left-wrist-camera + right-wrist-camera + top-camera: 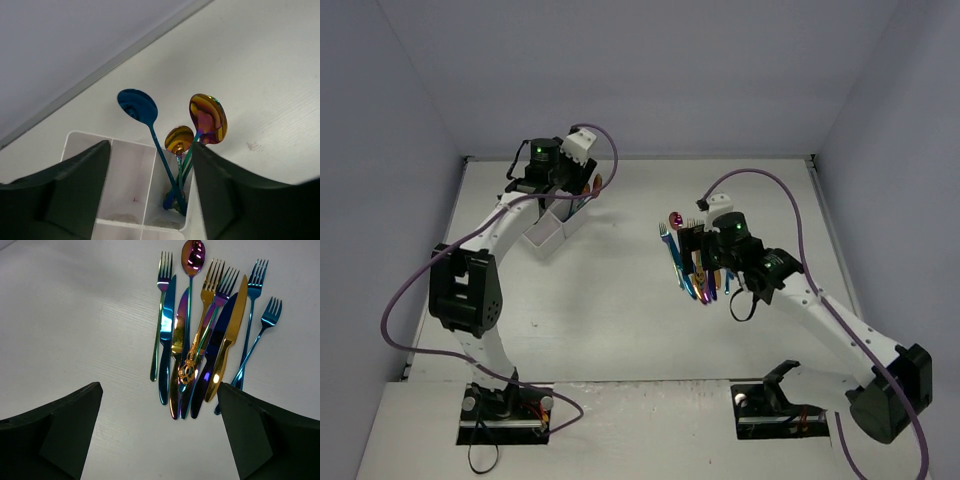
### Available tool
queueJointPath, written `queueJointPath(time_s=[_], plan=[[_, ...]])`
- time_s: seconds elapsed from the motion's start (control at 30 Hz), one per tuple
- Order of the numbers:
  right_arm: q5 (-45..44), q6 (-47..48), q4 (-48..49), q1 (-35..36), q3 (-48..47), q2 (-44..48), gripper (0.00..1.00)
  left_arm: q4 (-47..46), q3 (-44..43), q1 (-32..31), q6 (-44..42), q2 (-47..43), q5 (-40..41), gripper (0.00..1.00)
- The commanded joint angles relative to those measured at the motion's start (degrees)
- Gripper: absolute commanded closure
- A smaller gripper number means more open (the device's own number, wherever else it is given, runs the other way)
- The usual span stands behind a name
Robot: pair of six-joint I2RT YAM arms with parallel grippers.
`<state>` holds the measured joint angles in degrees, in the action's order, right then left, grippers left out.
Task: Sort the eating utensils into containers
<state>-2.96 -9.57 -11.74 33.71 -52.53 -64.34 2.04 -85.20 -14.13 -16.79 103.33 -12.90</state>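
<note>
Currently four glossy spoons (pixel 137 106) stand in one compartment of the thin-walled white box (pixel 125 170), with the left gripper (pixel 150 147) above them, fingers apart and empty. Right gripper (pixel 159 385) hangs spread over five forks (pixel 255 285), five knives (pixel 167 330) and one purple spoon (pixel 192 257), all slim iridescent metal on the table (pixel 75 315).

Glossy, iridescent metal utensils (pixel 216 345) gleam on a matt white table (pixel 75 315); the divided box (pixel 127 175) looks like smooth, thin white plastic.

Spoons (pixel 207 119) stand in white box (pixel 129 175) — forks (pixel 255 285), knives (pixel 166 340) clustered.
</note>
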Motion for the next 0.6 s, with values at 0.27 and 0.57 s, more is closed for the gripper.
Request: queueJointPath(time_s=[0.27, 0.57], plan=[[1.73, 0.72, 2.42, -5.03, -14.01, -22.53, 0.56, 9.83, 10.27, -0.28, 29.61, -28.26, 10.91, 0.29], [4.63, 2.39, 2.87, -9.71, -26.76, -43.33, 0.66, 17.39, 30.07, -0.49, 36.62, -45.86, 7.92, 0.29]])
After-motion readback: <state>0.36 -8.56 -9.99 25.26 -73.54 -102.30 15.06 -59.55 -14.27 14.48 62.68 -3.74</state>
